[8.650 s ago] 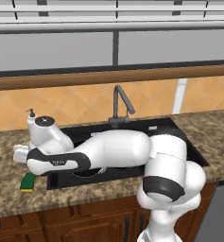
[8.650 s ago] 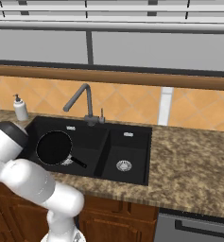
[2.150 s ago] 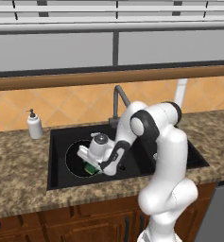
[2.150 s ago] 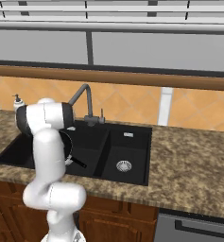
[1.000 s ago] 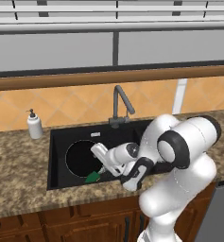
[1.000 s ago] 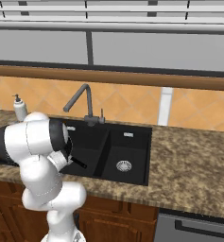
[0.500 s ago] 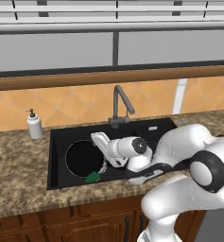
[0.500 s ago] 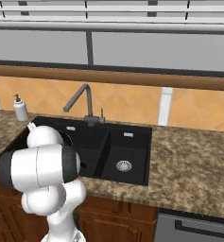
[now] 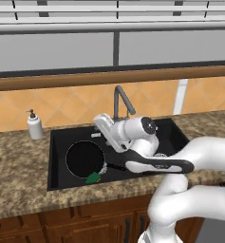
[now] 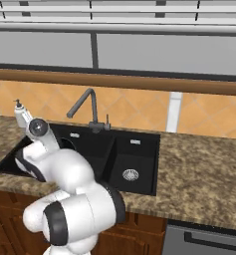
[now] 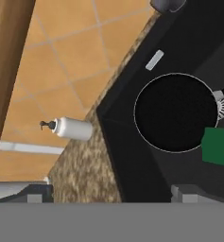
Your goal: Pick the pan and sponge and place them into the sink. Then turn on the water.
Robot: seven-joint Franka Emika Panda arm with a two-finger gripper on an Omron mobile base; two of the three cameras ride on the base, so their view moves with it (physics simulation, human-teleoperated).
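The gripper [image 9: 102, 127] hangs spread wide and empty above the large basin of the sink [image 9: 57, 163], just in front of the faucet [image 9: 121, 99] that rises from the sink's back edge. Nothing sits between its fingertips [image 11: 40, 194].

Below it, the pan [image 9: 85, 158] lies flat on the floor of the large basin, towards that basin's left wall. The sponge [image 9: 93, 178] rests green side up against the pan's front rim, near the sink's front edge, with the round drain just beside it. A white soap dispenser [image 9: 34, 126] stands on the counter [image 9: 19, 175] beyond the sink's back left corner (it plays no part here).

With both things already in the basin and no stream falling from the spout, the placing looks finished and the step in hand is turning on the water. My guess is the next move calls for bringing the open claw up behind the basin to the faucet's base, where a small lever [image 10: 107, 119] stands beside the stem, and pushing it without catching the spout.
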